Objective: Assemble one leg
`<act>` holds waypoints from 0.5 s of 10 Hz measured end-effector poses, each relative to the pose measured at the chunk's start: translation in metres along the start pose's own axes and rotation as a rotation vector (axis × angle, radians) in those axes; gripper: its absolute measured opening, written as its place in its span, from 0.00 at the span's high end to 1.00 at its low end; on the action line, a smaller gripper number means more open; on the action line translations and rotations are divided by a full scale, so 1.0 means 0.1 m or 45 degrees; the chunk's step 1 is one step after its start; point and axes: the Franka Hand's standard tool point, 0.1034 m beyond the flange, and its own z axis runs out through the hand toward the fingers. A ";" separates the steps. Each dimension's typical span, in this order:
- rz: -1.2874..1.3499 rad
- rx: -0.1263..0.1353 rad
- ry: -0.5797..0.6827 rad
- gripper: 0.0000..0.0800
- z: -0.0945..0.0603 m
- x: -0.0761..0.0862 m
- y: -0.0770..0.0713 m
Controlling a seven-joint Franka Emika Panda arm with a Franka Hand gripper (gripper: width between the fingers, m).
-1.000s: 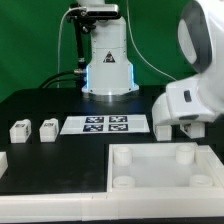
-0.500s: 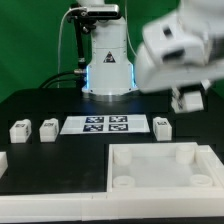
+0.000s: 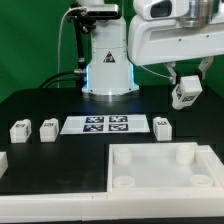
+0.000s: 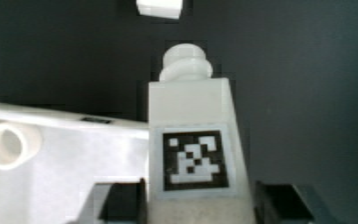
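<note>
My gripper [image 3: 186,86] is shut on a leg [image 3: 186,94], a small white block with a black-and-white tag, and holds it in the air at the exterior view's right, above the table. In the wrist view the held leg [image 4: 194,120] stands between my dark fingers [image 4: 119,202], tag facing the camera and round peg at its far end. Three more legs stand on the black table: two at the exterior view's left [image 3: 19,130] [image 3: 48,129] and one right of the marker board [image 3: 163,126].
The large white square tray with round sockets [image 3: 150,152] lies at the front right; its corner also shows in the wrist view [image 4: 43,125]. The marker board [image 3: 104,124] lies in the middle. The robot base [image 3: 108,60] stands at the back.
My gripper was low by the table at the right; it has risen with a leg held in it. The leg right of the marker board has come into view.
</note>
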 end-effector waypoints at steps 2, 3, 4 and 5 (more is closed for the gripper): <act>-0.032 0.005 0.240 0.64 -0.26 0.34 0.20; -0.032 -0.006 0.383 0.64 -0.39 0.51 0.27; -0.028 -0.019 0.556 0.64 -0.50 0.63 0.30; -0.035 -0.039 0.690 0.64 -0.44 0.58 0.31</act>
